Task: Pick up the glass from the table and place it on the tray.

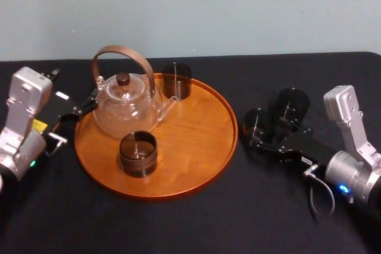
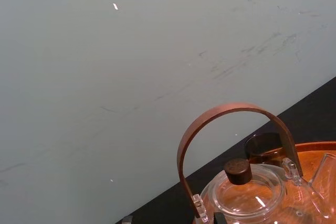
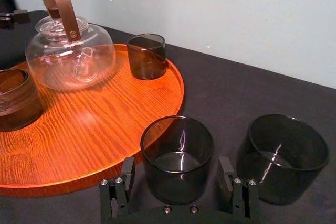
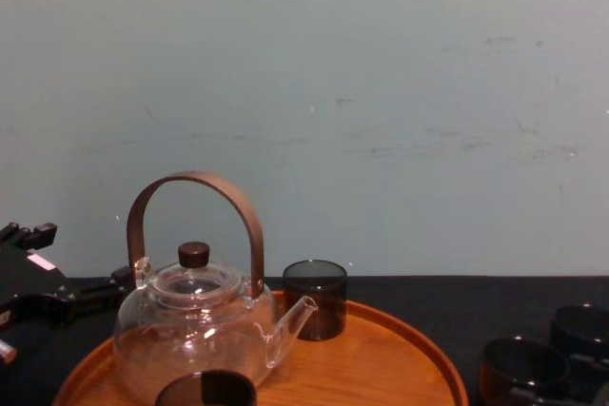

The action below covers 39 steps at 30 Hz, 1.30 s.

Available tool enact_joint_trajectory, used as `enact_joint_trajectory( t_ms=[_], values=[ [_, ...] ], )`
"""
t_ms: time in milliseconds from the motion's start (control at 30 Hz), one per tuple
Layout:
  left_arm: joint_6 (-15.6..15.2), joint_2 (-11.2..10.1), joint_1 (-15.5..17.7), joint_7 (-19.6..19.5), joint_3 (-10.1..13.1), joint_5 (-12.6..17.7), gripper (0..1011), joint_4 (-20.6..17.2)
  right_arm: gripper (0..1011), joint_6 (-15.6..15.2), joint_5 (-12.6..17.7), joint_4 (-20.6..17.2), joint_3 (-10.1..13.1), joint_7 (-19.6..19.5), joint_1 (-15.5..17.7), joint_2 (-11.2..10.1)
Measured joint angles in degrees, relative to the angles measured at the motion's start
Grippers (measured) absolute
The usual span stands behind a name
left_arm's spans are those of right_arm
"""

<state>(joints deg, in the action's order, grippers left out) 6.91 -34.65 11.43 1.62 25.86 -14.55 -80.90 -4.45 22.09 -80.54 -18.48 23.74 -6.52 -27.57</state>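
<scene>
Two dark smoked glasses stand on the black table (image 1: 178, 224) to the right of the round orange-brown tray (image 1: 196, 135). My right gripper (image 1: 257, 132) is open and straddles the nearer glass (image 1: 259, 124). In the right wrist view this glass (image 3: 177, 153) sits between the two fingers (image 3: 126, 182), with a small gap on each side, just off the tray's rim (image 3: 157, 108). The second glass (image 3: 282, 156) stands beside it, outside the jaws. My left gripper (image 1: 77, 111) rests at the tray's left edge, beside the teapot.
On the tray stand a glass teapot (image 1: 126, 106) with a brown arched handle, one dark glass (image 1: 177, 80) at the back and another (image 1: 138, 153) at the front. The tray's front right part (image 4: 381, 358) is bare wood. A pale blue-green wall rises behind the table.
</scene>
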Motion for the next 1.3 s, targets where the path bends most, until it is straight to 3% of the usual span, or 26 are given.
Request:
enact_joint_trajectory(
  t_ms=[1300],
  values=[
    [0.0,0.0,0.0,0.0,0.0,0.0,1001,0.0,1003,0.86,-1.9,6.05,-0.88,1.9,-4.73,2.75]
  ],
)
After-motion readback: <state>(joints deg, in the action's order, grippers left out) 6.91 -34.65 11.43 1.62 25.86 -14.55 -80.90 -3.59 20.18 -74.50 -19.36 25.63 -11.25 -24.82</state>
